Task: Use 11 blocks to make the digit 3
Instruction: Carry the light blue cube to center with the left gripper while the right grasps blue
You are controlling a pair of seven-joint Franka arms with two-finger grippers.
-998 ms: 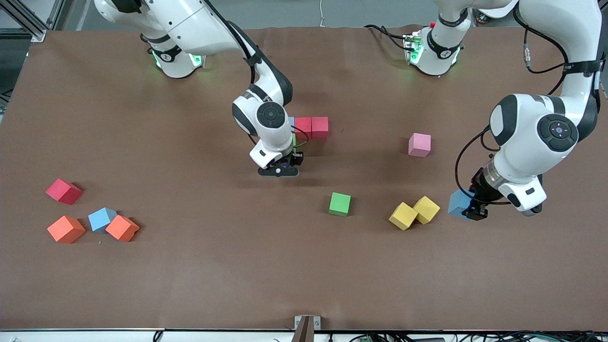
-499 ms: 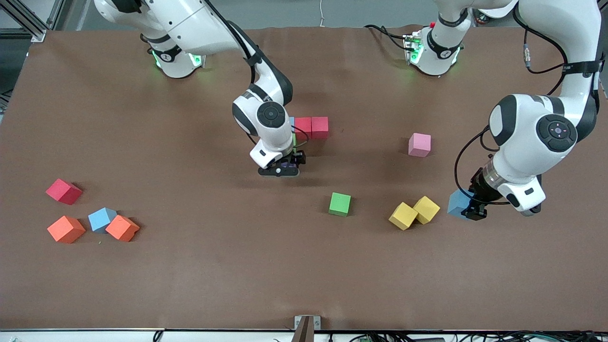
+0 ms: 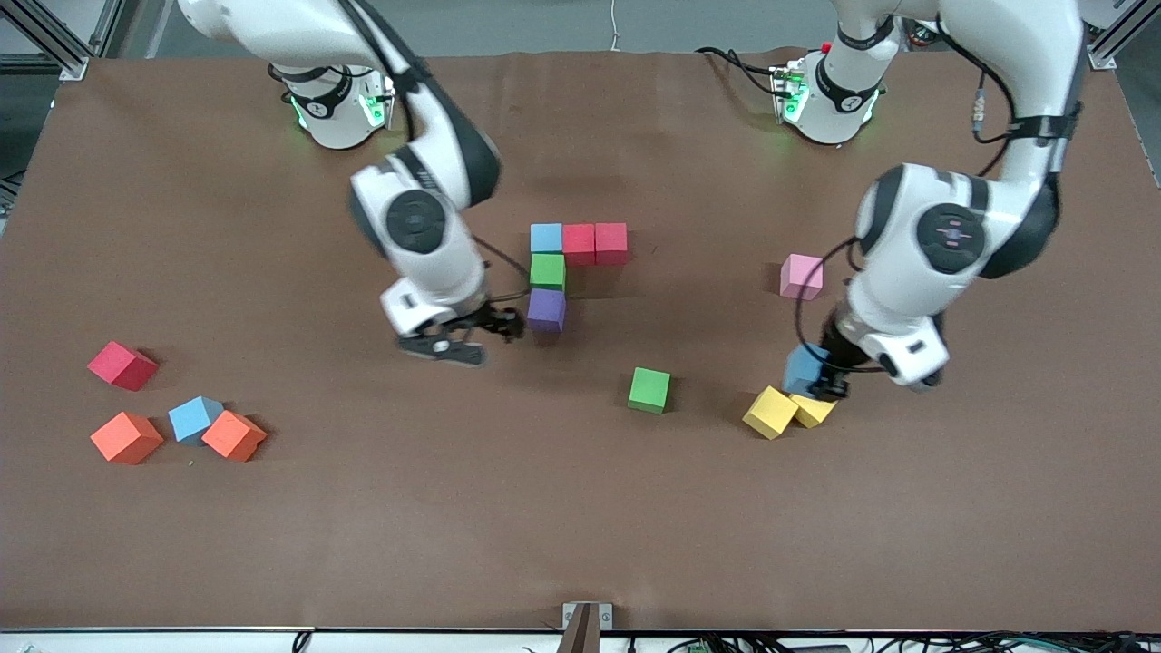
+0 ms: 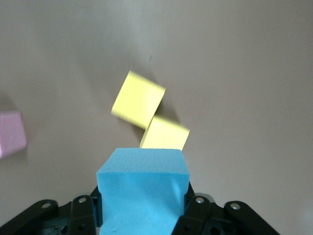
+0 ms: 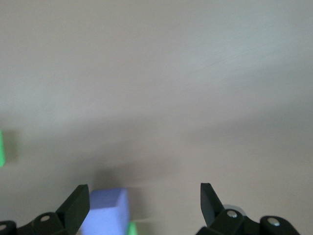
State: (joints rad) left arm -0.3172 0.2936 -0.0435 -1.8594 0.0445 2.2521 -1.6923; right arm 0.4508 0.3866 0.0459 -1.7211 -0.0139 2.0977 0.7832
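1. Purple foam cube [image 3: 546, 309] ends the unfinished digit 3 [image 3: 566, 257], right gripper [image 3: 460, 339] beside it, jaws apart.
2. Left gripper [image 3: 824, 381] carries a clamped blue foam cube [image 3: 804, 367] over yellow cubes [image 3: 787, 410].
3. It should land flush against purple.

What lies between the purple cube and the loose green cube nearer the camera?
Nothing: in the front view the brown table is bare between the purple cube and the loose green cube.
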